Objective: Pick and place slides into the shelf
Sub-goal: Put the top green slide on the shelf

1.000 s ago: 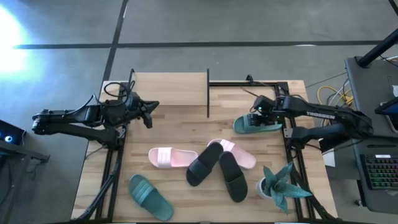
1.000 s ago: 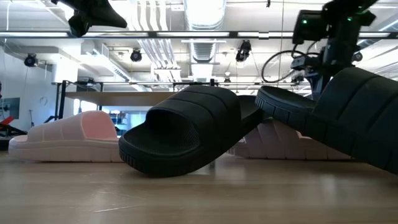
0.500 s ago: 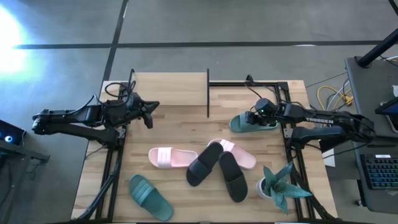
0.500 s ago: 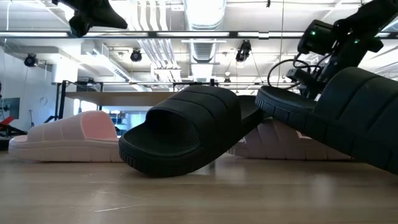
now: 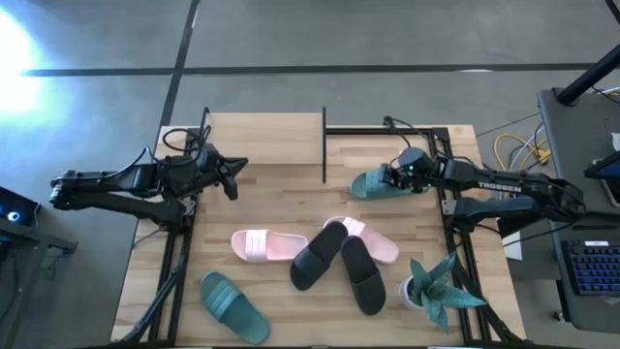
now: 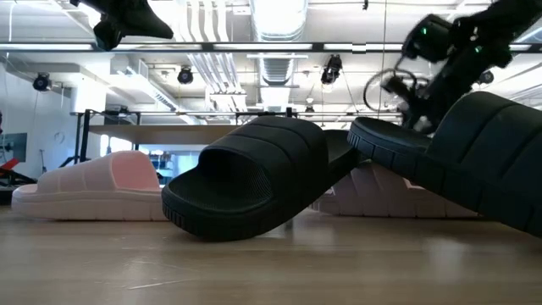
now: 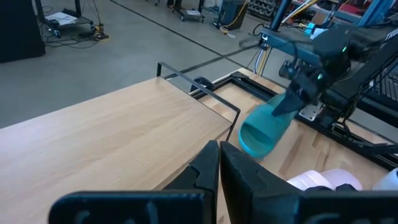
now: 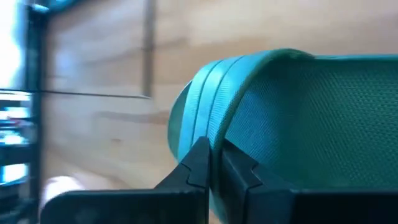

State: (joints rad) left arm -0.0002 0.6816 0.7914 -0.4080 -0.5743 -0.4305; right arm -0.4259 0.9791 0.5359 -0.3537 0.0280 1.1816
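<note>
**Right hand grips a green slide beside the shelf**

Over the left edge of the counter (image 5: 281,208), the left hand (image 5: 235,175) hangs level with the shelf's front, its fingers (image 7: 214,171) pressed together on nothing.

On the near-left part of the counter lies the second green slide (image 5: 233,307), slanted, well apart from everything else. Just beyond it, toward the middle, a pale pink slide (image 5: 267,245) lies flat with its strap end pointing left. The shelf (image 5: 263,145) stands at the far side, left of centre, its light wooden top board bare and a thin black upright marking its right end.

In the middle, the two black slides (image 5: 339,262) lie in a V, their far ends meeting on top of the other pink slide (image 5: 378,242), which shows beneath them. In the low view the nearer black slide fills the foreground, leaning against its mate.

To the right of the shelf's black upright, the gripped green slide (image 5: 372,183) has its toe pointing left toward the shelf. The right hand (image 5: 398,176) is clamped on its strap rim. At the near-right corner stands a green spiky potted plant (image 5: 432,286).
</note>
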